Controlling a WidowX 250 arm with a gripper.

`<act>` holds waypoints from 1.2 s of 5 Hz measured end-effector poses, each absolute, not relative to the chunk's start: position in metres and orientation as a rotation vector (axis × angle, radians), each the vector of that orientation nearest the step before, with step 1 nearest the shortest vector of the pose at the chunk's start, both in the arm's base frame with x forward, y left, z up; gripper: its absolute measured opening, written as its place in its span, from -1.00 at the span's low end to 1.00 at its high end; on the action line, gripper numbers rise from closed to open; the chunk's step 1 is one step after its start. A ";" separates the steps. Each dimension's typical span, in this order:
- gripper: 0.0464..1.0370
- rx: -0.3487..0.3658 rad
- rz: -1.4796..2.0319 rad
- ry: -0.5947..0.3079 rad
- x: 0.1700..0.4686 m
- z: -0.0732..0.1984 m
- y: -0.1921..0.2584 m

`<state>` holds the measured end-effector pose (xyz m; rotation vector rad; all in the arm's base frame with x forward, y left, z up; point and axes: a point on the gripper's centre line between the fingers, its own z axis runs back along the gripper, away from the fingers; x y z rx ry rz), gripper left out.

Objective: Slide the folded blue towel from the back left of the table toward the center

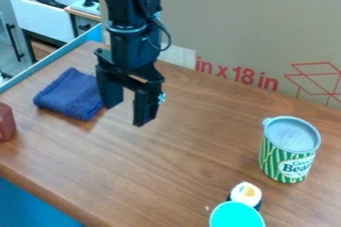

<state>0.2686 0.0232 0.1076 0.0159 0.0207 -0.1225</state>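
We note the gripper (130, 103) hanging over the far part of the counter (166, 171), toward the view's left, its two fingers spread with a visible gap and nothing pinched between them. Nearest is the blue cloth (70, 94), folded into a thick, rumpled pad and lying flat on the wood. One finger overlaps the cloth's edge in our view; whether they touch, we cannot tell, though the fingers look raised above the surface. At the left edge, a reddish-brown object (6, 121), partly cut off. Well apart on the right, a lidded can (287, 154) with green stripes stands upright. Nearer to us, a sushi-like piece (246, 195) sits just behind a turquoise round item (236, 215) that the lower edge crops; contact between those two is unclear. A cardboard panel (233, 32) stands along the back. On progress: no object is in the grasp and none is lifted, so we see no carrying under way. We judge the handling to be either before a pick-up or just past a release; one view cannot settle which. If the cloth is to be handled, closing on it, lifting and setting down all remain, by our reading.
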 end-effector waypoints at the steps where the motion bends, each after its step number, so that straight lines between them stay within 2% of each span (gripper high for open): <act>1: 0.93 0.012 -0.121 0.048 0.267 0.101 0.023; 3: 0.93 0.017 0.000 -0.011 0.285 0.114 0.094; 4: 0.93 0.051 0.041 -0.022 0.297 0.113 0.127; 6: 0.93 0.095 0.062 0.074 0.327 0.077 0.170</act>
